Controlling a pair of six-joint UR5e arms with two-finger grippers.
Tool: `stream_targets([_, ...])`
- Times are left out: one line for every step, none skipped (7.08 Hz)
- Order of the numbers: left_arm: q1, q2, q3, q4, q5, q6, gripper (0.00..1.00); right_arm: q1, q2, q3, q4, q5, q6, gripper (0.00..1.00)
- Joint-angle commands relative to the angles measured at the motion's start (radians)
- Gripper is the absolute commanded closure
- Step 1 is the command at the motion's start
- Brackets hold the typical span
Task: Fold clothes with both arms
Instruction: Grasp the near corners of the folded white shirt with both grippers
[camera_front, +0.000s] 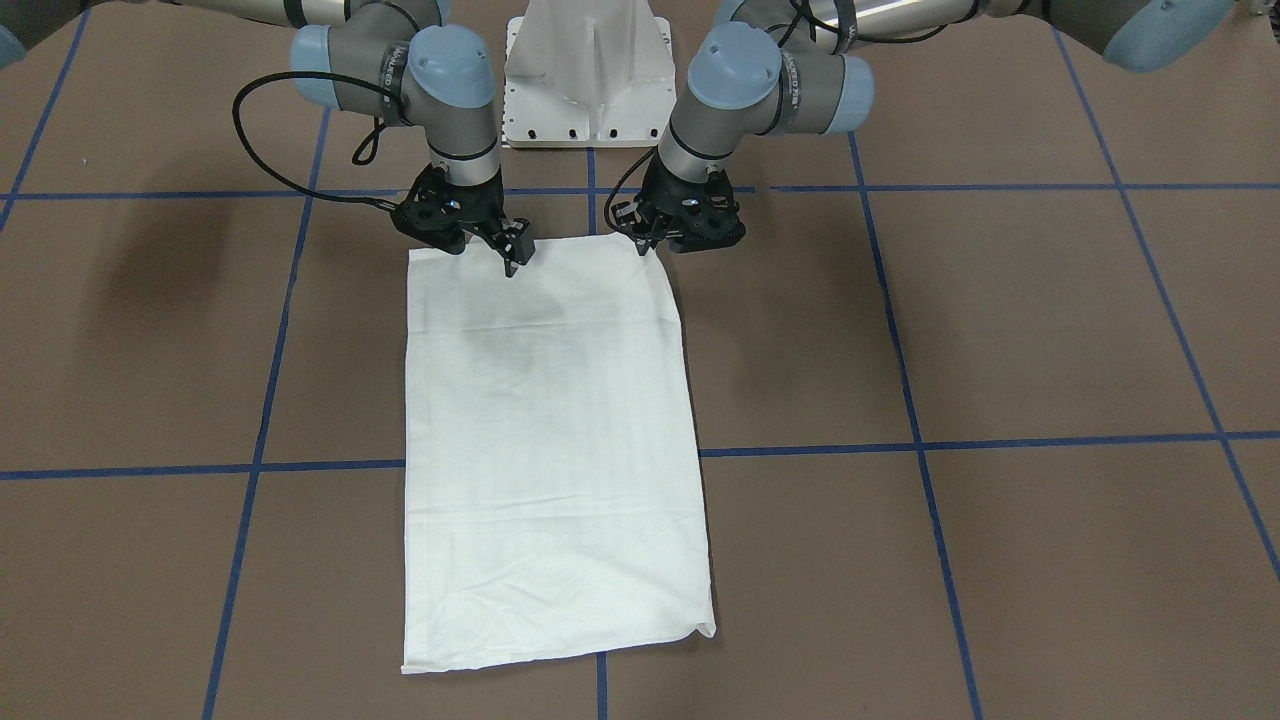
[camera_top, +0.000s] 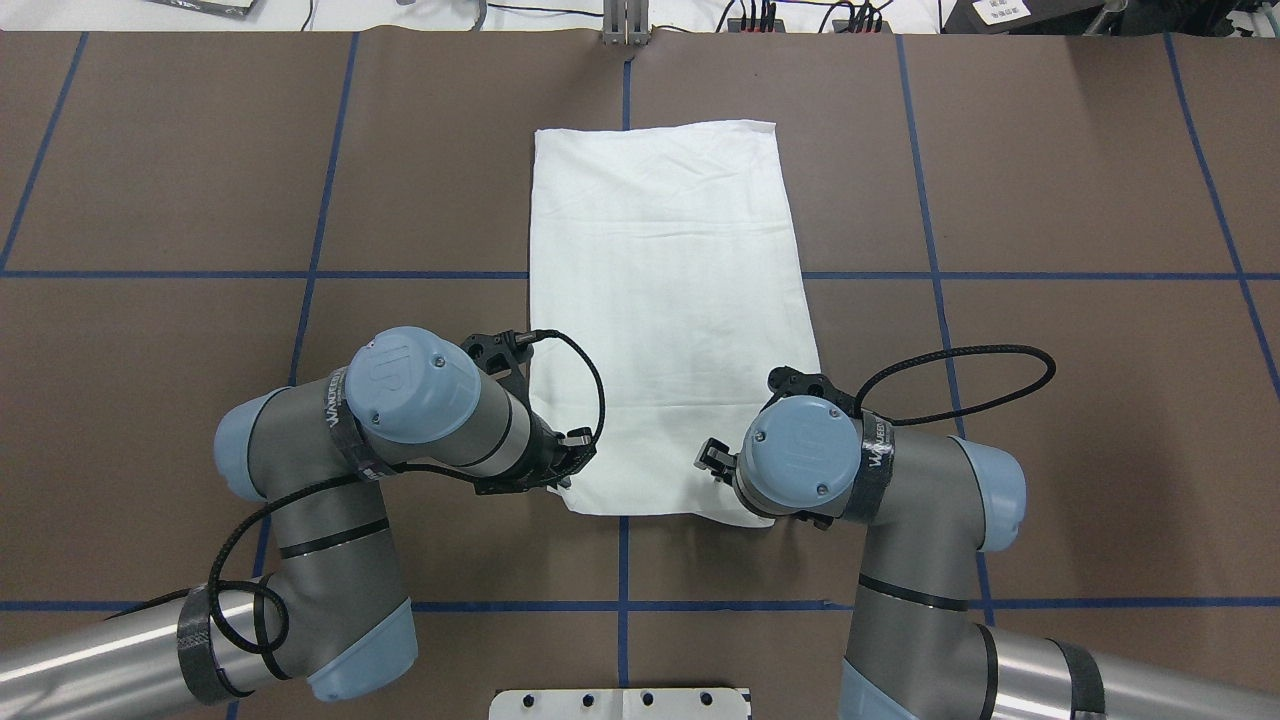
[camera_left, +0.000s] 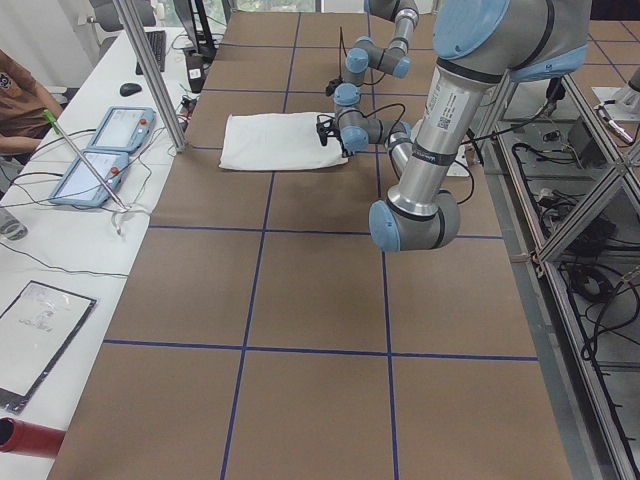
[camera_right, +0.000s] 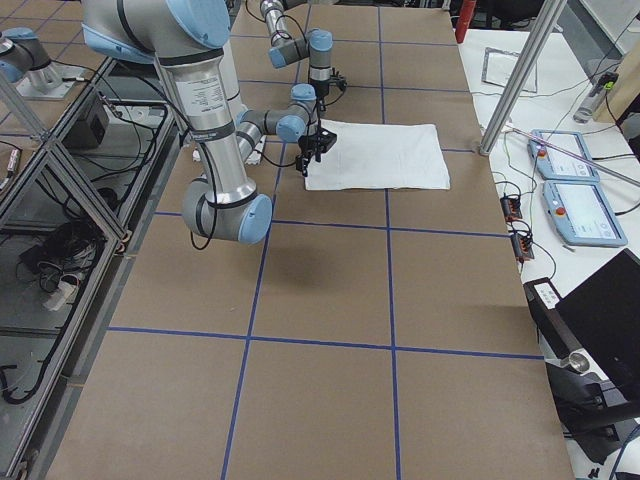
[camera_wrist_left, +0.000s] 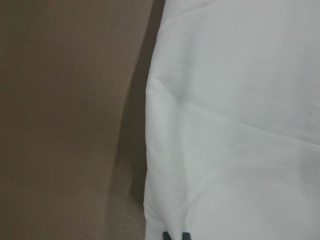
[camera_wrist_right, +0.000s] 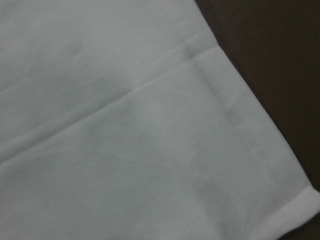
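White cotton cloth (camera_front: 550, 450): flat, faintly creased rectangle. Left gripper (camera_front: 672, 238) and right gripper (camera_front: 512, 252) at its 12 o'clock edge in the front view. Cannot tell whether left jaws are apart or together; right jaws are apart.

There is one white cloth (camera_top: 670, 300) on one table (camera_top: 1050, 150), and two arms reach over it, the left arm (camera_top: 400, 420) and the right arm (camera_top: 880, 480), carrying two grippers, the left gripper (camera_front: 668, 234) and the right gripper (camera_front: 514, 252), with one white pedestal (camera_front: 588, 70) between them and two blue-framed pendants (camera_left: 122, 128) on the far side bench.
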Motion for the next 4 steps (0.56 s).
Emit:
stream_targets([0.0, 0.0, 0.003, -0.001, 0.0, 0.002, 1.0, -0.004, -0.001, 0.003, -0.003, 0.002, 0.011, 0.0])
stream_targets([0.0, 0.0, 0.004, -0.001, 0.0, 0.005, 1.0, -0.015, -0.004, 0.001, -0.003, 0.002, 0.021, 0.0])
stream_targets([0.0, 0.0, 0.004, -0.003, 0.0, 0.006, 1.0, -0.018, -0.004, 0.011, -0.005, 0.002, 0.029, 0.0])
stream_targets([0.0, 0.0, 0.006, -0.003, 0.0, 0.006, 1.0, -0.024, -0.006, 0.011, -0.005, 0.0, 0.041, 0.0])
